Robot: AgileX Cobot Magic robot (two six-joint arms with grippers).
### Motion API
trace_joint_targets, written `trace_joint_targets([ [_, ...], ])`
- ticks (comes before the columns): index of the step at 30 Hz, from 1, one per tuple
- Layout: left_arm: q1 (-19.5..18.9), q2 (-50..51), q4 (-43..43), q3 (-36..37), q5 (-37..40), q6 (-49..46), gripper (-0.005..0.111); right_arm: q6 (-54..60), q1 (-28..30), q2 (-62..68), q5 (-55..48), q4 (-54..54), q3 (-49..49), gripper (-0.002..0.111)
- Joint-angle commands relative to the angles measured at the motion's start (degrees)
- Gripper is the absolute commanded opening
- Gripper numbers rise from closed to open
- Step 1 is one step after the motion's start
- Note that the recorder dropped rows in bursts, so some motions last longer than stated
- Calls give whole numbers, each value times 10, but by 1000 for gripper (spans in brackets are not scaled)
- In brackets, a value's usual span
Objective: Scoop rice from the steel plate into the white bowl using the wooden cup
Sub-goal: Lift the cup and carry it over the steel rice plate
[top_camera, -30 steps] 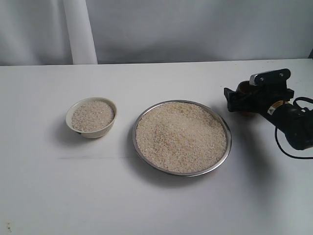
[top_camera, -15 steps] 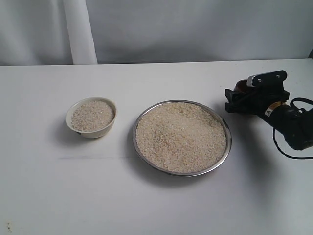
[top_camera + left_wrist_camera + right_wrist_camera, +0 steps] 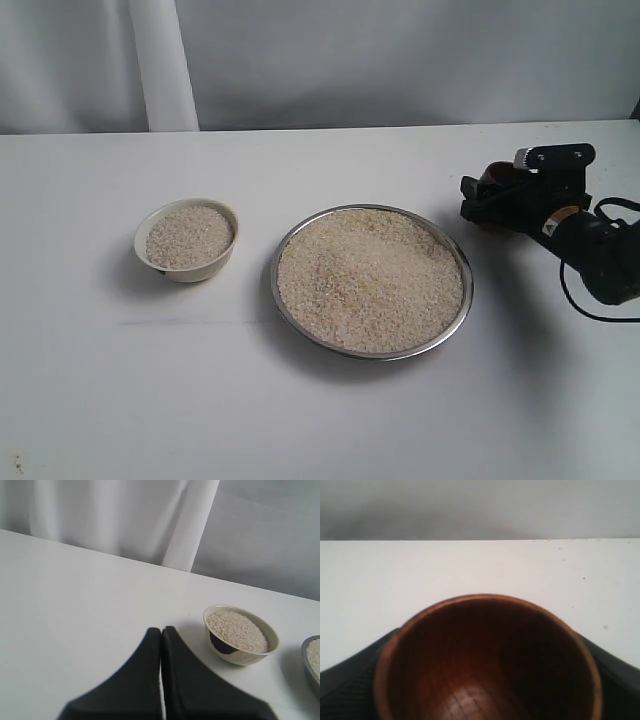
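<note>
The steel plate (image 3: 372, 355) sits mid-table, heaped with rice (image 3: 370, 280). Left of it stands the white bowl (image 3: 187, 268), itself full of rice (image 3: 189, 235); the left wrist view shows this bowl (image 3: 240, 655) too. At the far right my right gripper (image 3: 495, 200) is shut on the wooden cup (image 3: 497, 176), just beyond the plate's right rim. In the right wrist view the cup (image 3: 485, 660) is upright, its dark inside empty, with black fingers (image 3: 350, 680) against both sides. My left gripper (image 3: 161, 630) is shut and empty, above bare table short of the bowl.
A black cable (image 3: 590, 300) loops on the table beside the right arm. White curtain (image 3: 160, 60) hangs behind the table's far edge. The plate's rim (image 3: 306, 652) shows at the edge of the left wrist view.
The right gripper's jaws have closed in on the wooden cup, and the gripper shifted slightly. Plate, bowl and rice have not moved.
</note>
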State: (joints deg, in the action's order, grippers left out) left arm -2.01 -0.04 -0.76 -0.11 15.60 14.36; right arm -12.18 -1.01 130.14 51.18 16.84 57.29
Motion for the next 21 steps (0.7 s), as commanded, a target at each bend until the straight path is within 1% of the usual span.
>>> trace_joint_targets([
  [1, 3, 0, 2, 1, -4, 2, 0, -8, 4, -29, -65, 40, 2, 0],
  [6, 3, 0, 2, 1, -4, 2, 0, -12, 2, -107, -112, 131, 2, 0],
  [8, 3, 0, 2, 1, -4, 2, 0, -16, -4, -152, -152, 157, 2, 0],
  [12, 3, 0, 2, 1, -4, 2, 0, 6, -30, -241, -241, 179, 2, 0],
  [16, 3, 0, 2, 1, -4, 2, 0, 70, -69, -335, -332, 218, 3, 0],
  [19, 3, 0, 2, 1, -4, 2, 0, 107, -108, -380, -461, 222, 34, 0],
  [21, 3, 0, 2, 1, -4, 2, 0, 151, -141, -396, -572, 222, 68, 0],
])
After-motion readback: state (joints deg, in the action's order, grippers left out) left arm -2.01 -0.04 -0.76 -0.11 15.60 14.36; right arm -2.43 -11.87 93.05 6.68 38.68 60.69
